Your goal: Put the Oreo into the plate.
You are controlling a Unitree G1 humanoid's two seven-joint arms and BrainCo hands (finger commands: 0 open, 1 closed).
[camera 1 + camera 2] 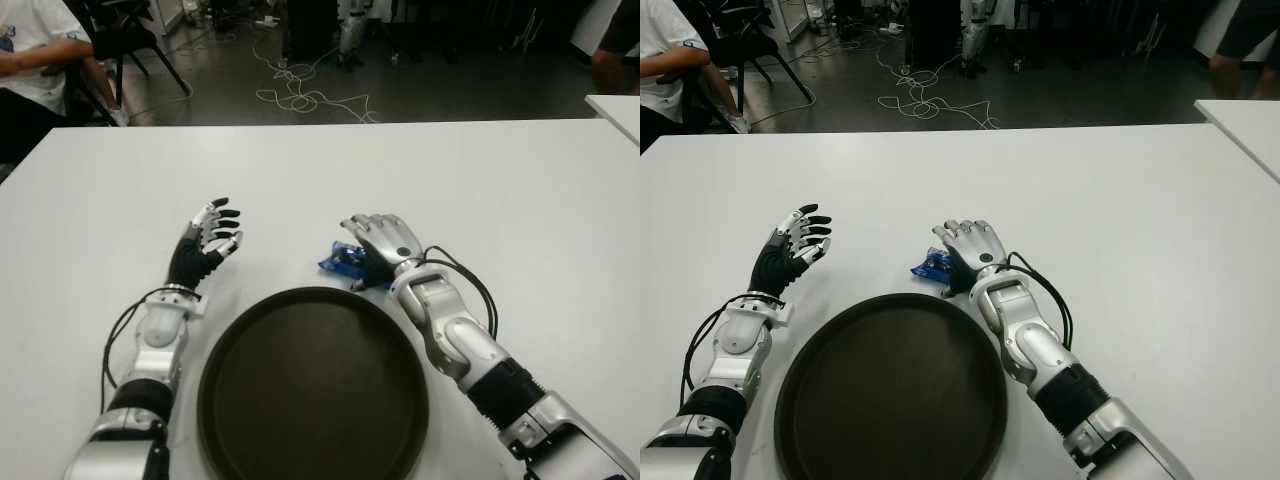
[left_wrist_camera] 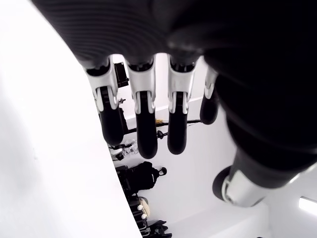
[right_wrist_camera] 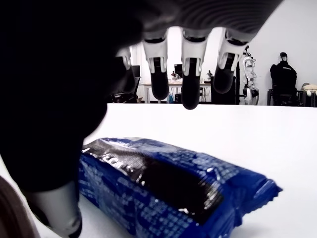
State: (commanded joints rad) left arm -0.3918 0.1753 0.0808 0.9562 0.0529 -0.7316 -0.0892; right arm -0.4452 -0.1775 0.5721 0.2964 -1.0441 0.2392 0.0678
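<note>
lying flat on the table (image 1: 520,200); a blue, crinkled oreo packet (image 3: 168,191).

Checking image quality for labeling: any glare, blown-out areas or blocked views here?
Right wrist view: Oreo pack sharp, glare streaks on its wrapper, right hand dark and near. Left wrist view: left hand blocks most, table blown out white. Eye views: even light, plate very dark.
</note>
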